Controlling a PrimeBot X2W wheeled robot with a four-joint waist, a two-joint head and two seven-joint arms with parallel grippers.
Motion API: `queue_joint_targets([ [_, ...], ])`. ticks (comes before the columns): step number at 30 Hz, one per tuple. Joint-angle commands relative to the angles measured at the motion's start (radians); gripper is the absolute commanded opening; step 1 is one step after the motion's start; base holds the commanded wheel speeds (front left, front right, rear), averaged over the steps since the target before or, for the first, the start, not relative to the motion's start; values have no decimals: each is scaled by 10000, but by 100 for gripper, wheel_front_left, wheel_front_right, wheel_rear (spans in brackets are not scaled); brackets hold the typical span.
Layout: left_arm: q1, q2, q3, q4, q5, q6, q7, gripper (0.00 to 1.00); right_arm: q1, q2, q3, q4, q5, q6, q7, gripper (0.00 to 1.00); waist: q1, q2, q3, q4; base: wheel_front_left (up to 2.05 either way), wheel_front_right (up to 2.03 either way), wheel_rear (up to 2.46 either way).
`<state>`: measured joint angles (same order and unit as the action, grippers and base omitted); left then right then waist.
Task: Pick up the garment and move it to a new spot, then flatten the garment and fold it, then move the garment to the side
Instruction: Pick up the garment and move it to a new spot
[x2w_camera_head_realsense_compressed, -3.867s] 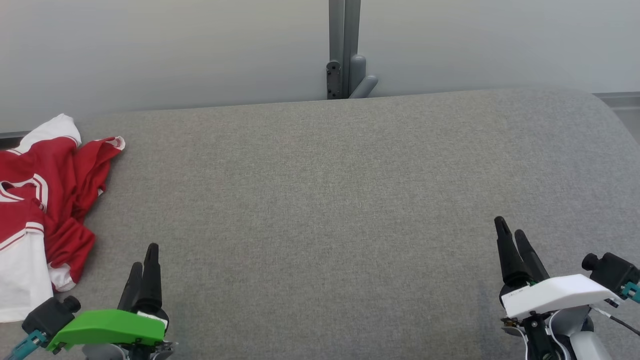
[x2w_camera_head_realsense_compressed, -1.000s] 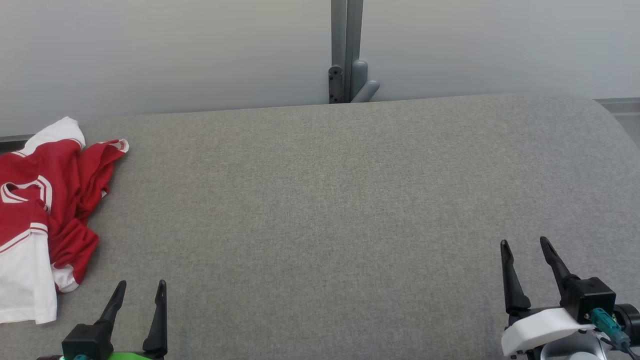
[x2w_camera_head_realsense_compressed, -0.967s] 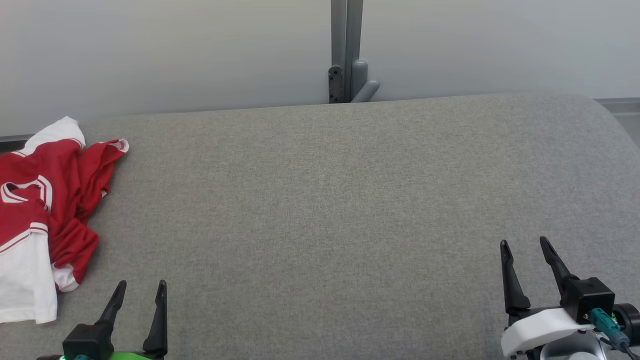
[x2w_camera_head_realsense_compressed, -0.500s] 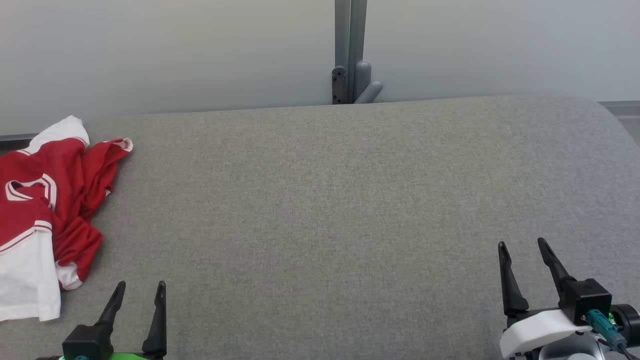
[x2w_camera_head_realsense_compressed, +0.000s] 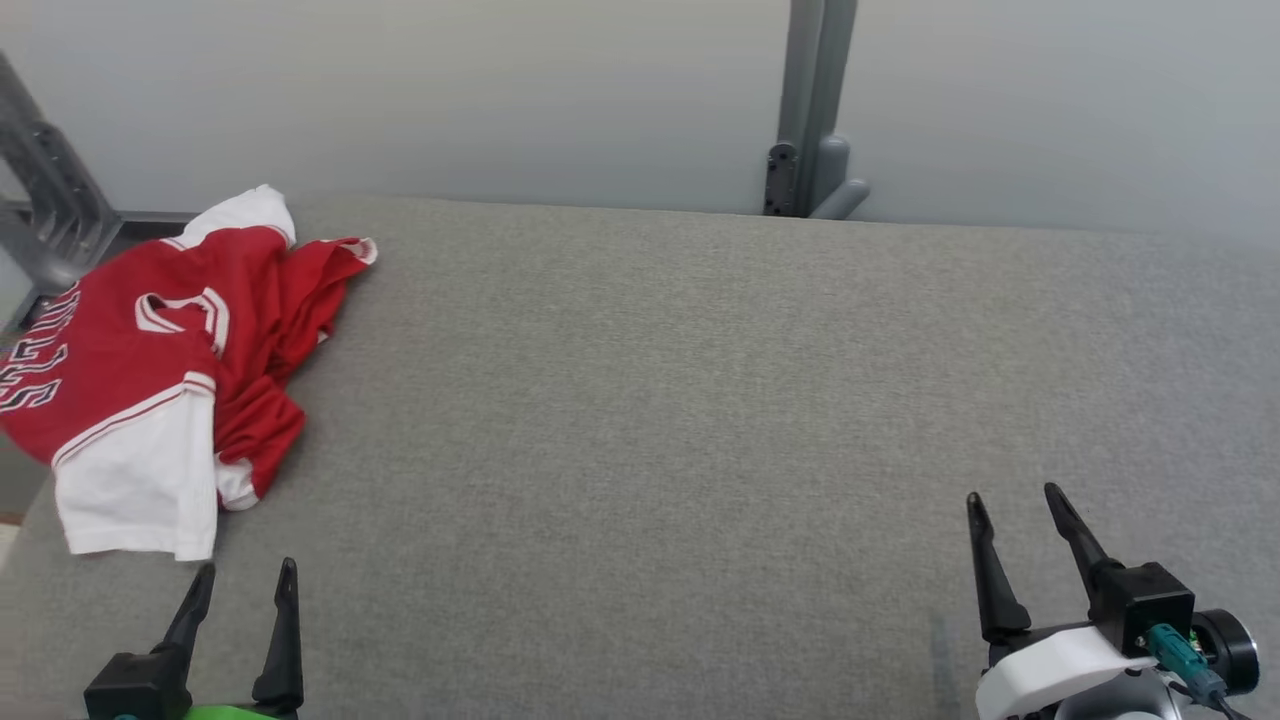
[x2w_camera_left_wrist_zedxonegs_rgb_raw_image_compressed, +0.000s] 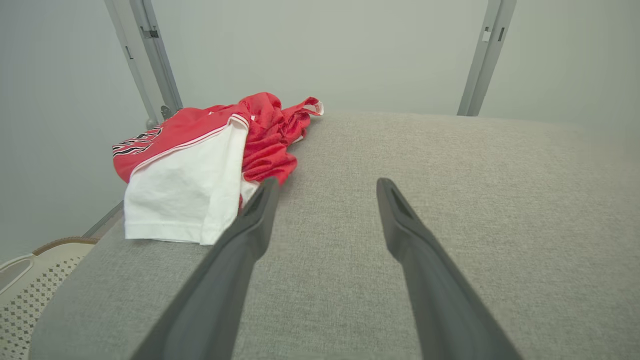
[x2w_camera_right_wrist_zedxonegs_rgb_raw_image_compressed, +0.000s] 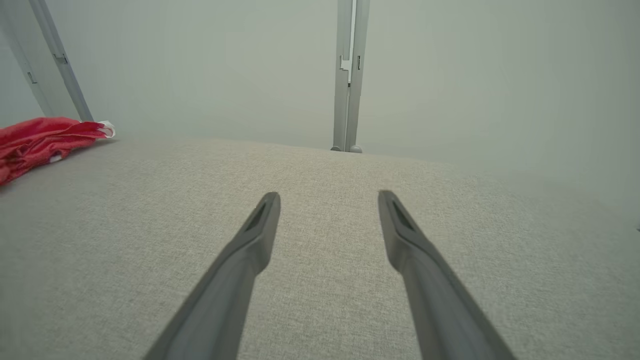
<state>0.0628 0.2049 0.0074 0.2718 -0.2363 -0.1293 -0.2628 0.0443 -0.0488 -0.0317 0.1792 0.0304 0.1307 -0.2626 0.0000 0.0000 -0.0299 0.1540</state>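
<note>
Grey woven cloth covers the bench (x2w_camera_head_realsense_compressed: 650, 400), which runs back to a pale grey wall (x2w_camera_head_realsense_compressed: 500, 90) with an upright grey post (x2w_camera_head_realsense_compressed: 812, 100) behind its far edge. The garment (x2w_camera_head_realsense_compressed: 150, 360), a red jersey with white sleeves and a white-trimmed neck, lies crumpled at the bench's far left corner. It is bunched along its right side, and one white sleeve (x2w_camera_head_realsense_compressed: 140, 480) is spread flat toward the near edge. Dark lettering (x2w_camera_head_realsense_compressed: 35, 365) runs across the red chest and is cut off by the head view's left edge. A slanted grey frame (x2w_camera_head_realsense_compressed: 45, 200) stands beyond the garment at that corner.

The left hand (x2w_camera_head_realsense_compressed: 246, 568) is at the lower left of the head view. Its two dark fingers are spread wide with nothing between them, the tips pointing toward the white sleeve, near it but not touching. The right hand (x2w_camera_head_realsense_compressed: 1012, 492) is at the lower right, well apart from the garment, its fingers likewise wide and empty over bare bench cloth. In the lower left corner of the left wrist view, beside the bench, a pale perforated object (x2w_camera_left_wrist_zedxonegs_rgb_raw_image_compressed: 25, 280) shows. It is perhaps a basket, though too little of it is in view to tell.
</note>
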Motion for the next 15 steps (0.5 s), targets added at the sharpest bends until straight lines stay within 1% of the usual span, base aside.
queue_joint_targets([
  [1, 120, 27, 80, -7, -7, -18, -29, 100, -23, -28, 81, 30, 66, 1, -36, 100, 0, 0, -109, 1021, 0, 0, 0],
  [5, 290, 34, 360, -49, -31, -18, -18, 100, -231, -20, 766, 162, 129, 1, -36, 100, 0, 0, -137, 1824, 0, 0, 0],
  [8, 419, 33, 549, -103, -41, -18, -16, 100, -383, -39, 1179, 215, 271, -1, -36, 100, 0, 0, -140, 2222, 0, 0, 0],
  [11, 496, 38, 663, -187, -71, -18, -16, 100, -493, -31, 1426, 236, 420, 1, -35, 100, 0, 0, -100, 2401, 0, 0, 0],
  [15, 470, 56, 729, -256, -141, -18, -16, 100, -518, -33, 1586, 233, 424, 1, -36, 100, 0, 0, 36, 2376, 0, 0, 0],
])
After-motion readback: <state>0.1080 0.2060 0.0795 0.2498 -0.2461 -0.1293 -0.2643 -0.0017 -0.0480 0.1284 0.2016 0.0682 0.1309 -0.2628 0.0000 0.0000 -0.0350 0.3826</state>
